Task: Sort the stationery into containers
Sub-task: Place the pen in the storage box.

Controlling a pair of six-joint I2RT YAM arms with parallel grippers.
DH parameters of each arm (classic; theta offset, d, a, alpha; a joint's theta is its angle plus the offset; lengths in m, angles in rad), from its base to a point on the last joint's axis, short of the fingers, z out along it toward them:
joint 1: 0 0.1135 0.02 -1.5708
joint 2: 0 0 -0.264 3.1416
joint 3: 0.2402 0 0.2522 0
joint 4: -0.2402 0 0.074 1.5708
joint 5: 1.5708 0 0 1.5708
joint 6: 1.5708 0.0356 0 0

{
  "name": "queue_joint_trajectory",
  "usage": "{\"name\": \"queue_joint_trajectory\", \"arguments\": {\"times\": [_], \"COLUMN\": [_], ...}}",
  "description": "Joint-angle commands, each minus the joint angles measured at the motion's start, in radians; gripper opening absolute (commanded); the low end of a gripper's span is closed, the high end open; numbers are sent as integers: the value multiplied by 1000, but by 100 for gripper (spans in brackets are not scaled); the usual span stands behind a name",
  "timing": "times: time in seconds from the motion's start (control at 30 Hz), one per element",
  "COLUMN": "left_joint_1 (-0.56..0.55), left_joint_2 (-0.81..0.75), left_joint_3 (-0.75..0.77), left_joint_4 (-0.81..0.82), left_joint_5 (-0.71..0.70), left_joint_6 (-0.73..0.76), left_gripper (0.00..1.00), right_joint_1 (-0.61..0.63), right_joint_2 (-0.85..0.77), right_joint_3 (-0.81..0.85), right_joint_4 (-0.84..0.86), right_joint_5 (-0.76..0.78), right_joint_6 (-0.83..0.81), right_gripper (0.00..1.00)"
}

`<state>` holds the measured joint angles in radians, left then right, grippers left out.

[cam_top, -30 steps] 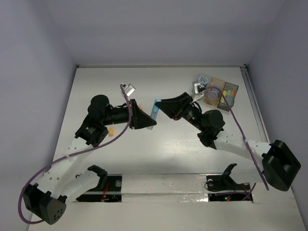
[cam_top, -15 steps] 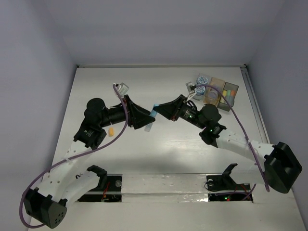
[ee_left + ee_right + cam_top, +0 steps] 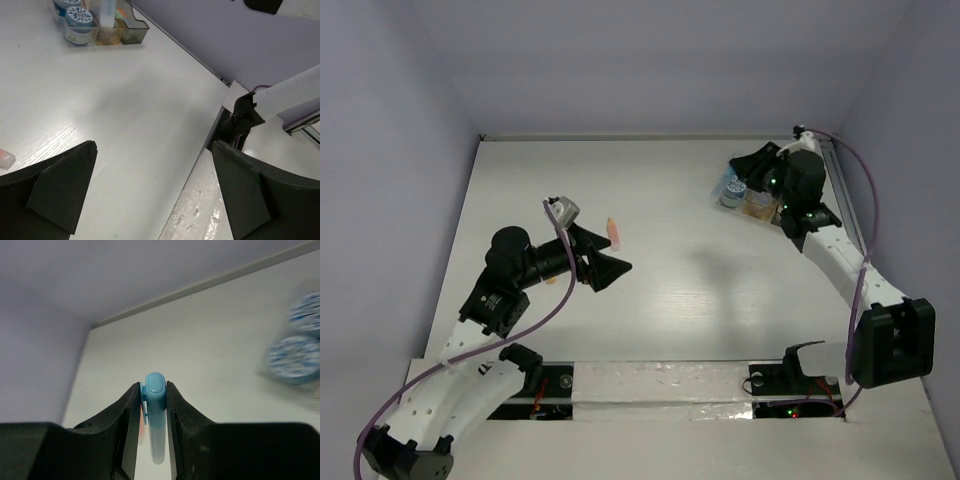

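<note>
Being clamped in the right gripper (image 3: 153, 390), the blue marker (image 3: 156, 415) is held at the far-right containers (image 3: 131, 34), still well above them. If released off-centre, it could be caught on a rim or tipped against the rolls (image 3: 75, 20) alongside. The left gripper (image 3: 155, 172) is spread apart, empty, at the near left.
</note>
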<state>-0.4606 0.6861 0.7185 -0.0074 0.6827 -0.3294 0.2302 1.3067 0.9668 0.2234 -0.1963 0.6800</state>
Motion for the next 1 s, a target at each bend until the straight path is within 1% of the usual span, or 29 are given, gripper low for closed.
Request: {"name": "queue_joint_trajectory", "arguments": {"times": [0.0,0.03,0.07,0.13,0.17,0.27,0.4,0.43,0.57,0.67,0.8,0.83,0.87,0.9,0.97], "left_joint_1": [2,2,2,-32,-44,-81,-104,-104,-113,-113,-113,-113,-113,-113,-113], "left_joint_2": [-36,-36,-36,-49,-51,-59,-79,-83,-97,-99,-91,-89,-89,-86,-85], "left_joint_3": [-39,-33,-25,-19,-13,-10,-10,-10,-10,-8,-7,-7,-7,-7,-5], "left_joint_4": [-8,-32,-46,-58,-66,-78,-89,-91,-91,-94,-95,-94,-94,-94,-94], "left_joint_5": [-74,-109,-126,-193,-208,-241,-264,-271,-285,-305,-318,-318,-324,-327,-333], "left_joint_6": [58,67,76,85,92,101,105,105,105,107,108,109,109,109,110], "left_gripper": [99,99,99,99,99,99,99,99,99,99,99,99,99,99,99], "right_joint_1": [-112,-179,-205,-248,-261,-302,-333,-344,-344,-344,-344,-344,-344,-344,-344], "right_joint_2": [-20,-20,-3,51,71,155,267,326,469,525,594,606,614,624,623], "right_joint_3": [102,110,125,193,213,286,368,421,539,578,631,647,661,680,696], "right_joint_4": [-289,-300,-320,-390,-401,-441,-452,-467,-545,-568,-607,-625,-640,-669,-699], "right_joint_5": [257,258,290,368,424,498,531,537,554,563,532,532,529,509,503], "right_joint_6": [-192,-221,-237,-295,-313,-361,-405,-424,-471,-491,-485,-484,-481,-479,-459], "right_gripper": [0,0,0,0,0,0,0,0,0,0,0,2,7,20,37]}}
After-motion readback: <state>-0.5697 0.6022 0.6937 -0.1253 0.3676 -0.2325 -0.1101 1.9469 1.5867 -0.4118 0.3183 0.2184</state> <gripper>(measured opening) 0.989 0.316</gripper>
